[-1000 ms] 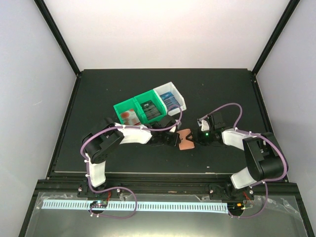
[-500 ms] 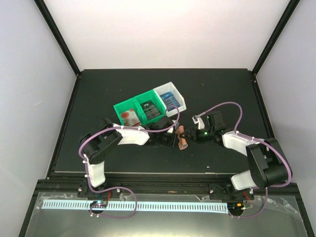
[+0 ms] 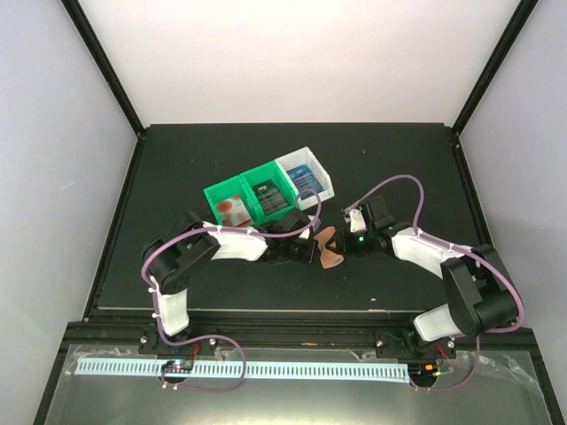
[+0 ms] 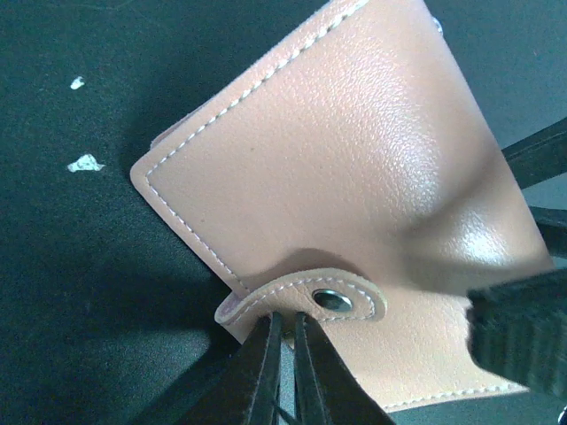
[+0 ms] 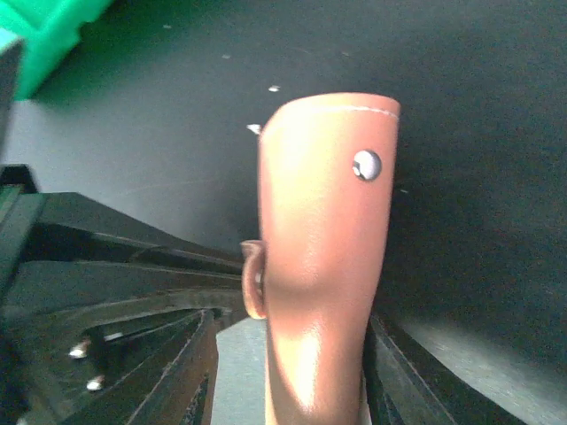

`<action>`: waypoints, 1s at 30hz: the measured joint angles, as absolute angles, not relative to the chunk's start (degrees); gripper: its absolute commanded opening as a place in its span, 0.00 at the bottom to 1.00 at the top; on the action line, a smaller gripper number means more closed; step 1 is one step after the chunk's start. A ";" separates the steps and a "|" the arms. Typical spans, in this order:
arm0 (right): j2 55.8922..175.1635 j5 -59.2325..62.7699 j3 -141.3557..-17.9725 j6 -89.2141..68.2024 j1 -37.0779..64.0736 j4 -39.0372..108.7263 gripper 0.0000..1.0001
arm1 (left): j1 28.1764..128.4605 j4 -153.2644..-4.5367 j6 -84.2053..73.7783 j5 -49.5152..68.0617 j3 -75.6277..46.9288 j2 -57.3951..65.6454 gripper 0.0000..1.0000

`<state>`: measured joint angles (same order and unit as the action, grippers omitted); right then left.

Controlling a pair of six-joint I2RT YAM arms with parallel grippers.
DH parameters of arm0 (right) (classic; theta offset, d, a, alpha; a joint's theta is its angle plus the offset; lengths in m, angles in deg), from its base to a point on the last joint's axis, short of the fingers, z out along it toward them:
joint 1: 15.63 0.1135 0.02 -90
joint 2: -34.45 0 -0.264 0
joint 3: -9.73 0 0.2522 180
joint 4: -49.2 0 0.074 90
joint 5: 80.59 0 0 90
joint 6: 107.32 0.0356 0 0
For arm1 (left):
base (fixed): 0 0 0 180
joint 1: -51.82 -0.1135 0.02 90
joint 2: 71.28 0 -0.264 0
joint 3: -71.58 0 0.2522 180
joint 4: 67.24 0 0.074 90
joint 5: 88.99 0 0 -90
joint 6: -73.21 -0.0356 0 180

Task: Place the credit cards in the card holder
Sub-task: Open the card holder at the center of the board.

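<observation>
A: Where's the card holder?
B: On the black table, near the green bins and tilted up between both arms.
A: And the grips?
B: The left gripper is pinched tight on its snap tab. The right gripper straddles it, jaws apart, with a gap on one side.

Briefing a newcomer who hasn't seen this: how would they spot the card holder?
On the table, look in front of the green and white bins, between the left gripper and right gripper. The card holder is the only salmon-brown leather item, with a snap tab.
</observation>
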<state>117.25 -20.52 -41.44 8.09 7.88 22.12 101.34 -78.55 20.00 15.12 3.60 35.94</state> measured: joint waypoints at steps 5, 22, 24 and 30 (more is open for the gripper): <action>117.41 -14.14 -41.83 8.02 9.01 17.97 0.41 | 101.27 -78.41 20.05 15.25 3.65 35.94 0.07; 114.94 -12.28 -41.83 8.53 11.18 17.57 0.01 | 100.24 -80.56 23.04 14.77 6.97 29.95 0.61; 114.19 -11.26 -41.83 8.72 12.21 17.75 0.01 | 100.09 -81.87 24.18 13.72 6.97 27.39 0.65; 110.45 -8.72 -41.81 9.44 14.00 18.42 0.01 | 99.61 -85.36 26.80 9.96 5.75 21.80 0.74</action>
<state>110.45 -8.72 -41.81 9.44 14.00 18.42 99.61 -85.36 26.80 9.96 5.75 21.80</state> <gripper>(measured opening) 0.090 0.725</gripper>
